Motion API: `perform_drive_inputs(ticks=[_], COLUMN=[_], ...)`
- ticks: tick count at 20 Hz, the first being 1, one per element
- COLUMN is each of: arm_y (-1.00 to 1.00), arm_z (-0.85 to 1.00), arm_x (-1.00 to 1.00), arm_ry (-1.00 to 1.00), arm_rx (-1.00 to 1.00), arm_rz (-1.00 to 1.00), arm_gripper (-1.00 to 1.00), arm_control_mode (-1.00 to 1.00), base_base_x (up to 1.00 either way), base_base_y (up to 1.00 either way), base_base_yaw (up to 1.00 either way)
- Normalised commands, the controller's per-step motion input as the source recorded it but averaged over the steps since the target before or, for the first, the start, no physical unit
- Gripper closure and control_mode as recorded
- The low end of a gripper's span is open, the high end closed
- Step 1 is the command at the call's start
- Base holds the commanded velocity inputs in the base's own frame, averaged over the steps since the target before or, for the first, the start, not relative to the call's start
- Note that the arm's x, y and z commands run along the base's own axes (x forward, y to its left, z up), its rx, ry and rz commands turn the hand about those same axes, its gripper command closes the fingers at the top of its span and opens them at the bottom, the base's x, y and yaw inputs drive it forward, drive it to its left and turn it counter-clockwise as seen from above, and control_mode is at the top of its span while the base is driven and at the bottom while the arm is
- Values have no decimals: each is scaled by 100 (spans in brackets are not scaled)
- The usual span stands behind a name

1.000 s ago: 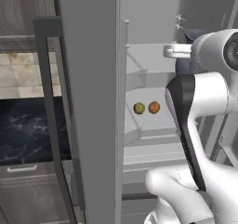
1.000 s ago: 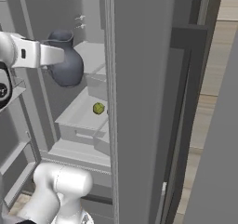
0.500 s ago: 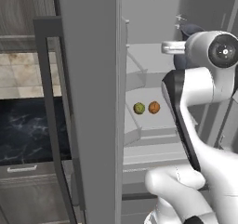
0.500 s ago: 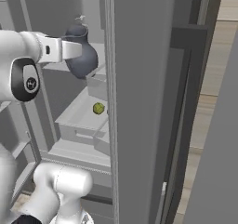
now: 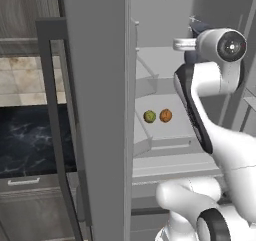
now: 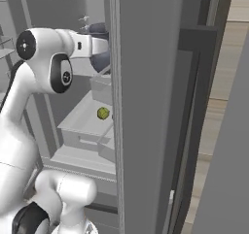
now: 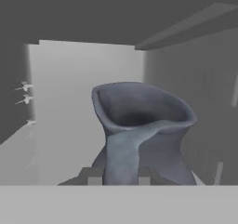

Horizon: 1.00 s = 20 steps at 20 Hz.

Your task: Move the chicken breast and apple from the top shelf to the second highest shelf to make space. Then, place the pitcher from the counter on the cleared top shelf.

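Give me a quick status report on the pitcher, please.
Gripper shut on pitcher handle, inside the fridge. Apple and chicken breast side by side on a lower shelf. No obstruction seen.

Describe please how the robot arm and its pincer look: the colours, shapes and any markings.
The arm is glossy white, built of rounded tube segments with dark bands at the joints and a round dark cap with a small pale mark. The pincer ends in two small dark, blocky fingertips.

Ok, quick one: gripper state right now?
Gripper: shut on the pitcher, fingers clamped on its handle, inside the fridge.
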Motion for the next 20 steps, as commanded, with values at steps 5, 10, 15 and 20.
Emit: perform_drive_inputs(ticks=[5,10,15,20], arm_y=[-14,-5,0,0], arm_z=[0,-9,-19,-25], arm_x=[76,71,65,56], arm_ry=[0,0,0,0], arm_rx=[0,0,0,0], arm_rz=[7,8,8,7], arm_gripper=[100,100,100,100], arm_control_mode=[-100,-100,-100,-100], base_base_x=[0,0,0,0], base_base_y=[0,0,0,0], base_base_yaw=[0,0,0,0])
